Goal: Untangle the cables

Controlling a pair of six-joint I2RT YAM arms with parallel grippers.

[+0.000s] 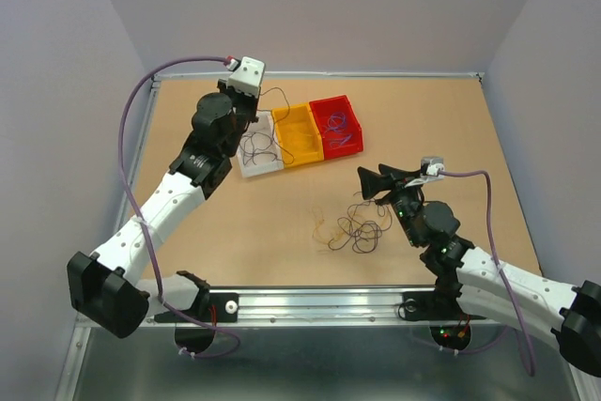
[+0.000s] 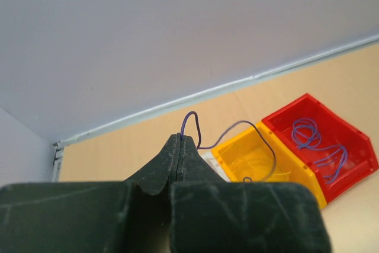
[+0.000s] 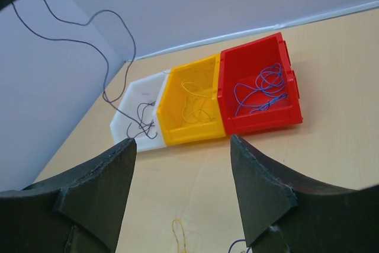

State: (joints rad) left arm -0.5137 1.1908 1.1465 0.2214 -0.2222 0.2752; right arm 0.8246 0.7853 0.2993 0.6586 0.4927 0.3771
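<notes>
The cables point(image 1: 355, 230) lie as a loose bunch of thin purple, yellow and dark wires on the table, in front of the right arm. My left gripper point(image 1: 254, 105) is shut on one dark wire point(image 1: 282, 105) and holds it up above the white bin point(image 1: 263, 168). In the left wrist view the shut gripper point(image 2: 179, 137) pinches this wire point(image 2: 237, 125). In the right wrist view the wire point(image 3: 89, 22) hangs down into the white bin point(image 3: 127, 96). My right gripper point(image 1: 364, 185) is open and empty above the bunch. It also shows in its own wrist view point(image 3: 180, 146).
A yellow bin point(image 1: 305, 157) with yellow wires and a red bin point(image 1: 346, 146) with purple-blue wires stand right of the white bin, which holds dark wires. A metal rail point(image 1: 310, 302) runs along the near table edge. Grey walls enclose the table.
</notes>
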